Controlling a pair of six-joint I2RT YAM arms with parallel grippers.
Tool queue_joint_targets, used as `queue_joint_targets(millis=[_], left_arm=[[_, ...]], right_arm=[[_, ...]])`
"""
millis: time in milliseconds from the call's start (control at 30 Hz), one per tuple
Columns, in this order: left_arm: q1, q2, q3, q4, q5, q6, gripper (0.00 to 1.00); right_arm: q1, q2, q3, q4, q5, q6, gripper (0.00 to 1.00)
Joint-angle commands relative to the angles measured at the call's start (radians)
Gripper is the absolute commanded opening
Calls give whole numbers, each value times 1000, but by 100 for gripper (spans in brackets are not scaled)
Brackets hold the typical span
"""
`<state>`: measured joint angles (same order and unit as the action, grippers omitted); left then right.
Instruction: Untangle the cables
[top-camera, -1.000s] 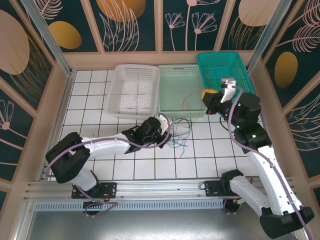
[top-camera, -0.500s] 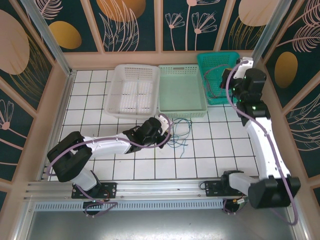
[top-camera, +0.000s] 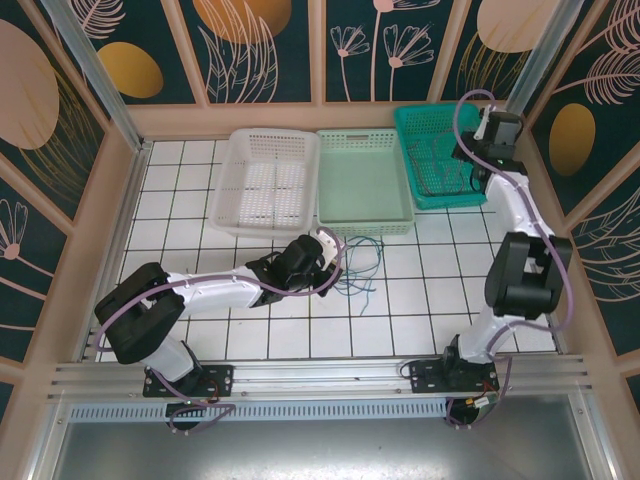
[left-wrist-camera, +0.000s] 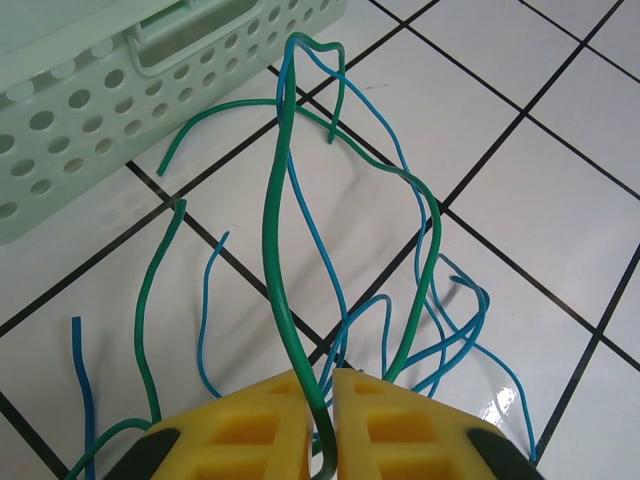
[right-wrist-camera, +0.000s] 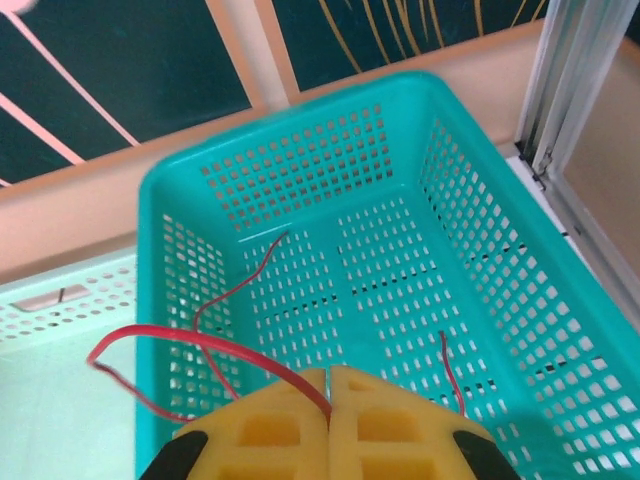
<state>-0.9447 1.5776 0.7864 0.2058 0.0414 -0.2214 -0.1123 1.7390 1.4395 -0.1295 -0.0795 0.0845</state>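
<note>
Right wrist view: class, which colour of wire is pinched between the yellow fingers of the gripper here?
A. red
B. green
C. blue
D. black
A: the right gripper is shut on a red wire, which loops out to the left above the teal basket.

Worktop (left-wrist-camera: 560, 200): glossy white tile, dark grout. Teal basket (right-wrist-camera: 480, 200), pale green basket (left-wrist-camera: 60, 130), white basket (top-camera: 228, 180): smooth perforated plastic. Cables (left-wrist-camera: 275, 230): thin, smooth coloured sheathing with slight sheen. Fingers (left-wrist-camera: 250, 420): matt yellow moulded plastic. Rail (top-camera: 300, 375): bare silvery metal.
</note>
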Motion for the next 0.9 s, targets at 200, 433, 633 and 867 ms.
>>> queue_joint_targets(millis=[200, 433, 633, 867], left_arm=[[-6, -8, 5, 52, -24, -28, 17], [-6, -13, -1, 59, -24, -32, 17], [-6, -22, -6, 52, -27, -35, 17], [-5, -64, -30, 69, -82, -62, 31]], right_arm=[[-6, 92, 141, -107, 2, 3, 74], [46, -79, -9, -57, 33, 7, 90], [87, -187, -104, -73, -5, 43, 91], [214, -304, -251, -81, -96, 46, 85]])
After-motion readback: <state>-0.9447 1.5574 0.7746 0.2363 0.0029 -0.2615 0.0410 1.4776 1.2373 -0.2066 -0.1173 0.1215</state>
